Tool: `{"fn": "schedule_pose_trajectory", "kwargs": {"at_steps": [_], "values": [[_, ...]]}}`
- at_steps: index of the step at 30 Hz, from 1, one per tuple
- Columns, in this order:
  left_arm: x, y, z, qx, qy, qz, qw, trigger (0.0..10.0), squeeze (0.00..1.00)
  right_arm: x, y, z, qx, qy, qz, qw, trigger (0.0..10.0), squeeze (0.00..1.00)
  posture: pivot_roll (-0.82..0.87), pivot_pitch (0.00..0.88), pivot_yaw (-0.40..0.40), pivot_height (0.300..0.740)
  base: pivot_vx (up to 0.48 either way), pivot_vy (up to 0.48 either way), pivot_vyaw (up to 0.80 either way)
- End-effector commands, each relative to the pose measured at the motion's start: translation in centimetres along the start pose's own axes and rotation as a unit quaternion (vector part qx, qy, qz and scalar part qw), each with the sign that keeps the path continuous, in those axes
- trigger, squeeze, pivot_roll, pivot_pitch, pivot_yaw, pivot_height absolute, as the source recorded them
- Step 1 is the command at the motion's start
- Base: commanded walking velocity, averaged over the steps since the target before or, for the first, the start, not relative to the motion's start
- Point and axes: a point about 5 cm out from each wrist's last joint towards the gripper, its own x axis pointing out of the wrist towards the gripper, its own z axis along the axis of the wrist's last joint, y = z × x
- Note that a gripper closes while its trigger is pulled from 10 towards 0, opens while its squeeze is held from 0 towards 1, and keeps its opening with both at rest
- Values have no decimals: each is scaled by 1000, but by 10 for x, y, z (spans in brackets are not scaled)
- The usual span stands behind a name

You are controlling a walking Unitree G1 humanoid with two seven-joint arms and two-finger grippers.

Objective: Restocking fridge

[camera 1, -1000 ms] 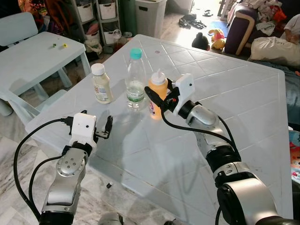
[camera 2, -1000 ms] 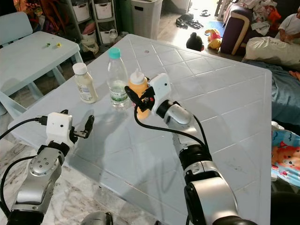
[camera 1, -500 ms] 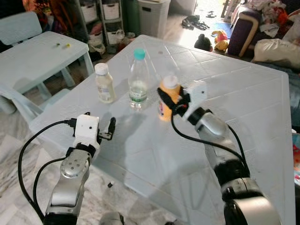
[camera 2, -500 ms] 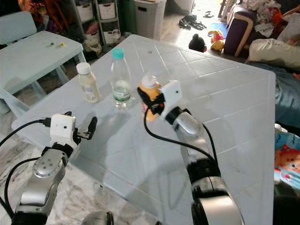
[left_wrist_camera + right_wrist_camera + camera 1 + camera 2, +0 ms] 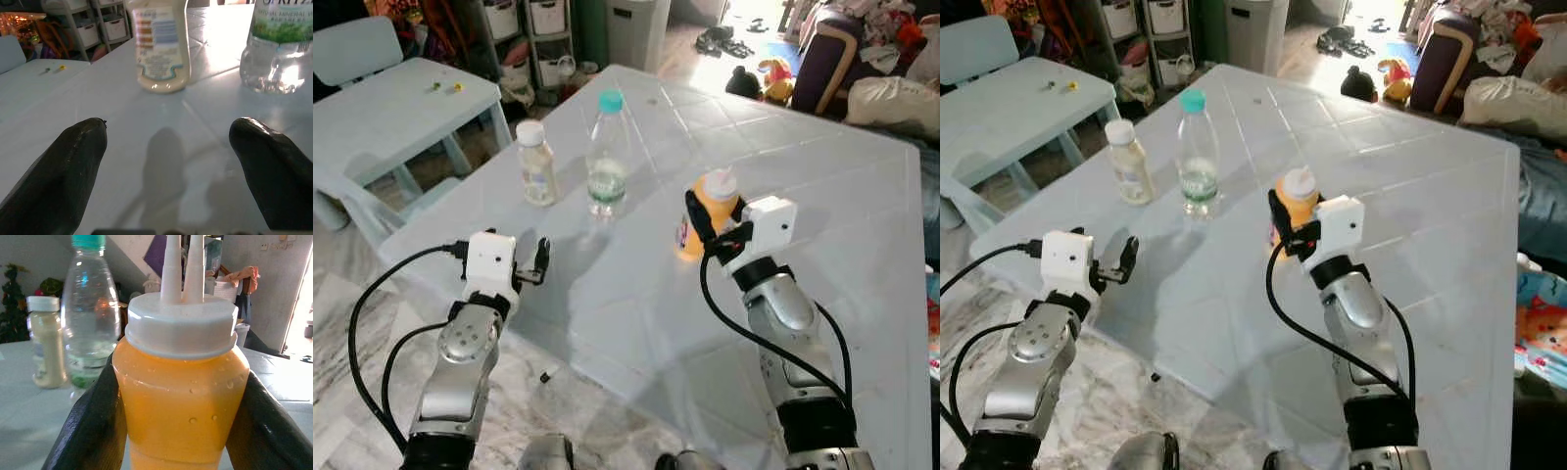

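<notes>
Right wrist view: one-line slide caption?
Right gripper clamps the orange sauce bottle; water bottle and cream bottle stand behind.

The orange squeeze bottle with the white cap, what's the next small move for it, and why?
Probably carry it on away from the table. The right gripper is shut on the orange squeeze bottle with the white cap, already apart from the clear water bottle and the cream sauce bottle, and no fridge is in sight.

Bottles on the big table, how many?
3: a cream sauce bottle and a clear water bottle standing side by side, an orange squeeze bottle between the right gripper fingers.
</notes>
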Motion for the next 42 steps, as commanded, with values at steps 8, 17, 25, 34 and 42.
{"fn": "schedule_pose_trajectory", "kwargs": {"at_steps": [8, 17, 25, 34, 42], "values": [[-7, 1, -13, 0, 21, 9, 1000, 10000, 0, -5, -2, 1, 7, 20, -12, 1000, 10000, 0, 25, 0, -14, 740, -298, 0, 794], [-6, 2, -14, 0, 21, 11, 1000, 10000, 0, -9, 3, -1, 9, 32, -11, 999, 10000, 0, 34, 0, -18, 740, -294, 0, 793], [-12, 8, -18, -3, 24, 22, 999, 10000, 0, -15, -2, -1, -10, 40, -21, 999, 10000, 0, 28, 0, -13, 740, -67, 0, 794], [-15, 10, -26, 3, 31, 30, 999, 10000, 0, -29, -9, -13, -21, 68, -41, 997, 10000, 0, 24, 0, -40, 740, 0, -75, 792], [-17, 14, -28, -2, 28, 44, 999, 10000, 0, -30, -7, -17, -31, 71, -40, 996, 10000, 0, 25, 0, -29, 740, 0, -202, 791]]}}
